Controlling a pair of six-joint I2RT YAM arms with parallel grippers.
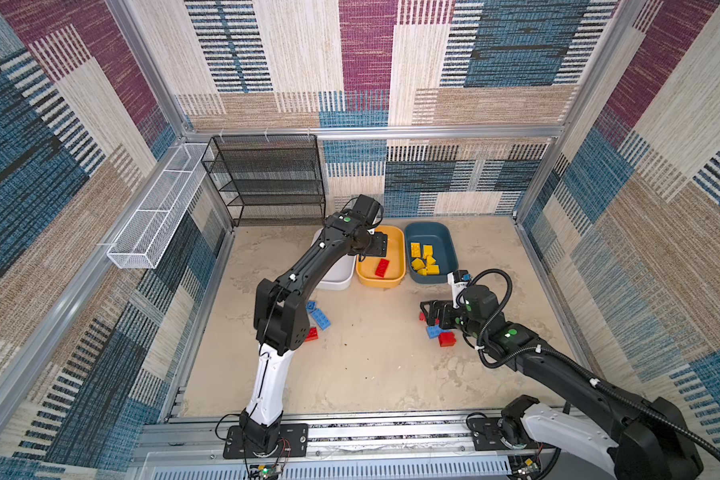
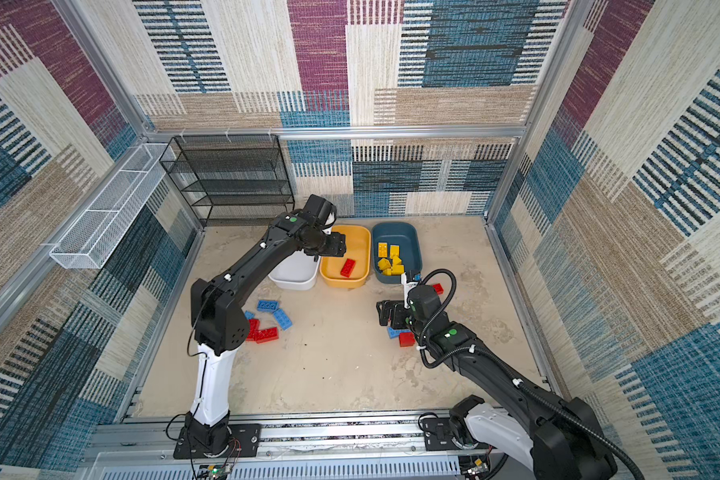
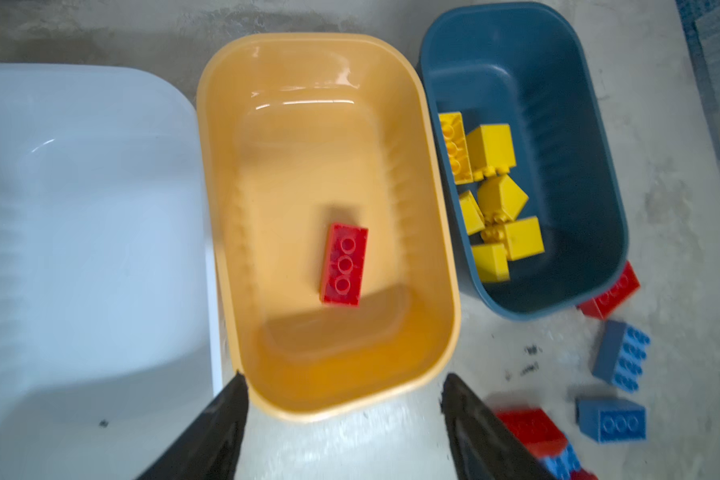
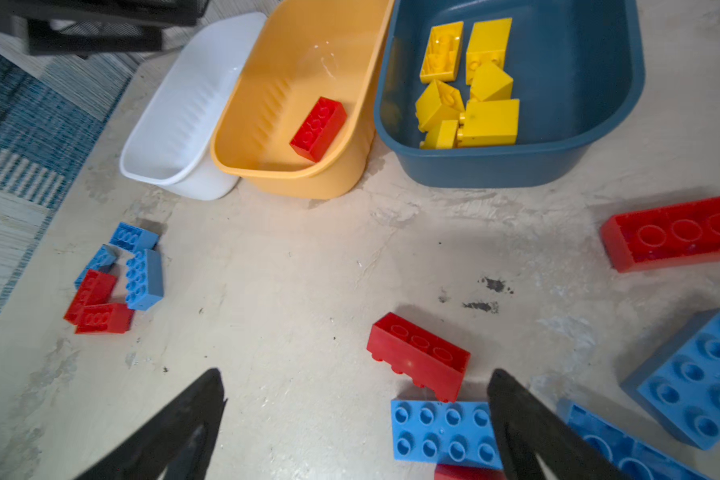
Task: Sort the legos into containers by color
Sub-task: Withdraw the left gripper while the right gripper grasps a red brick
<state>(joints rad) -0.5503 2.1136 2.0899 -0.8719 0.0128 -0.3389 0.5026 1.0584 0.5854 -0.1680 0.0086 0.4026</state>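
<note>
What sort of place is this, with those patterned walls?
Likely a robot test cell, not a home: two robot arms bolted to a metal rail, an aluminium frame boxing in the table, and toy bricks beside three tubs set out for sorting.

white tub [image 3: 80,249] | yellow-orange tub [image 3: 223,187] | teal-blue tub [image 3: 578,145] | red brick [image 3: 344,266] | yellow bricks [image 3: 500,195] | blue brick [image 4: 443,432] | bench [image 4: 308,270] — mottled beige | walls [image 1: 366,50] — striped blue, maroon, tan patchwork | black mesh rack [image 1: 267,178] | white wire basket [image 1: 154,216]

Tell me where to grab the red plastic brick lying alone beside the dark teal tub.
I'd pinch the red plastic brick across its narrow width, mid-length, coming straight down from above: it lies flat and both long sides look clear.
</note>
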